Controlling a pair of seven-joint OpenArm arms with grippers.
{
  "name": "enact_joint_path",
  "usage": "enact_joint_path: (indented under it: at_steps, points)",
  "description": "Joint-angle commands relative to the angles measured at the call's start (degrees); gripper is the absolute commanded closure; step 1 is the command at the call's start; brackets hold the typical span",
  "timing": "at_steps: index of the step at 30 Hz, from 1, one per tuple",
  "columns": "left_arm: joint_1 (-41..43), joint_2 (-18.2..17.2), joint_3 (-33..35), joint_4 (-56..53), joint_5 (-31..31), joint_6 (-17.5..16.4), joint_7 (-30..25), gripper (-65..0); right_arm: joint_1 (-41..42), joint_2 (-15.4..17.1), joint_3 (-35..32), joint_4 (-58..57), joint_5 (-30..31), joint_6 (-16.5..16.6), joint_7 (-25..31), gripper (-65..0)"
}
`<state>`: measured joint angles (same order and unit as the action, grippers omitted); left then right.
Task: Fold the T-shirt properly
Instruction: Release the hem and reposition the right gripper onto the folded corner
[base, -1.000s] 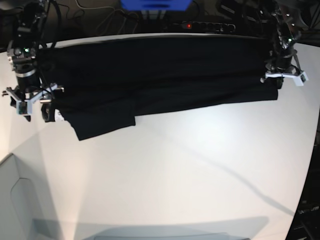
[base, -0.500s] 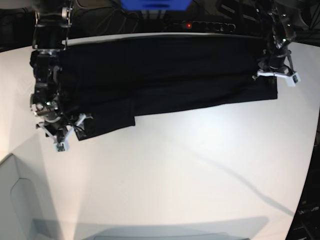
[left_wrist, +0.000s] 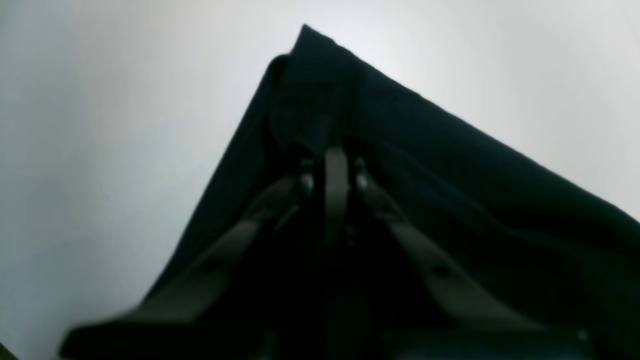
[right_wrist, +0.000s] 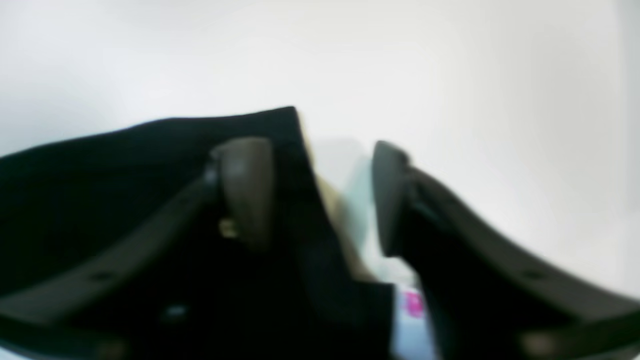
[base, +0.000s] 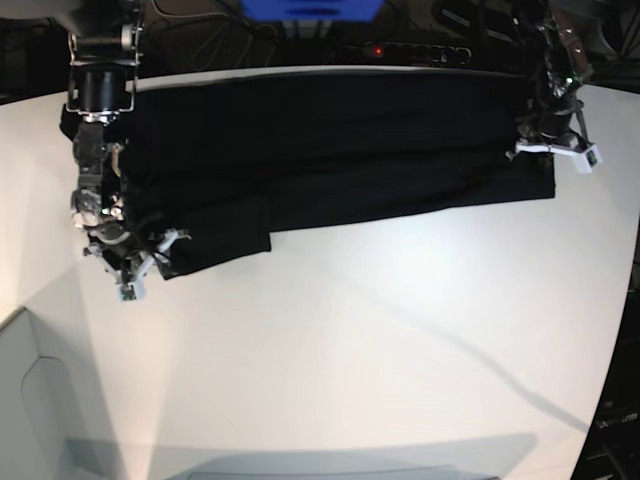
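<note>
Left wrist view gives us the left end effector with its two fingers pressed together, pinching a fold of the black T-shirt close to one pointed corner of the cloth; around that corner the white desk shows bare on both sides. From the base view we see the same left end effector at the far right end of the T-shirt, sitting on the cloth's edge. In the right wrist view the right end effector has its fingers apart: one finger lies over the black cloth, the other stands clear over the desk, and the cloth's edge runs up between them; the picture is blurred, so we cannot tell for sure whether either finger touches the fabric. A small white and pink patch shows low between the fingers, too soft for us to identify. In the base view the right end effector sits at the near left corner of the shirt, where a lower flap juts toward the front of the desk. The T-shirt lies as a long dark band across the far side of the desk, stretched from one arm to the other, with its nearer edge stepped down on the left.
</note>
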<state>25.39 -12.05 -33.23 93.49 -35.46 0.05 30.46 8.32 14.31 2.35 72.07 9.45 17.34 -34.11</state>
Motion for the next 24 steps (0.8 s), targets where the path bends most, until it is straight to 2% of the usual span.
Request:
enact_joint_path:
  at_steps: [1, 3, 5, 8, 13, 20, 24]
  points:
    - [0.0, -0.6, -0.3, 0.9, -0.3, 0.0, -1.0, -0.1, -0.7, -0.1, -0.9, 0.1, 0.1, 0.1, -2.8, -17.6]
    - [-0.2, -0.6, -0.2, 0.9, -0.3, 0.0, -1.0, -0.1, -1.8, -0.2, -1.3, 1.0, 0.1, 0.1, -2.8, -7.1]
    - [-0.2, -0.6, -0.2, 0.9, -0.3, 0.0, -1.0, -0.1, -1.9, -0.2, -1.3, 2.9, 0.1, 0.1, -2.8, 0.0]
    - [-0.3, -0.6, -0.2, 0.9, -0.3, 0.0, -1.0, -0.1, -3.8, -0.1, -0.9, 8.5, 0.1, 0.1, -2.8, 0.0]
    - [-0.3, -0.6, -0.1, 0.9, -0.4, 0.0, -1.0, -0.1, -9.2, 0.2, -0.7, 24.8, -0.1, 0.1, -3.2, 0.0]
    - [-0.1, -0.6, -0.2, 0.9, -0.6, 0.0, -1.0, -0.1, -18.7, -0.7, 4.2, 41.6, 0.0, 0.1, -3.3, 0.0]
    - [0.0, -0.7, -0.1, 1.0, -0.7, 0.0, -1.0, -0.1, -24.4, -2.6, 8.7, 44.5, 0.1, 0.1, -2.8, 0.0]
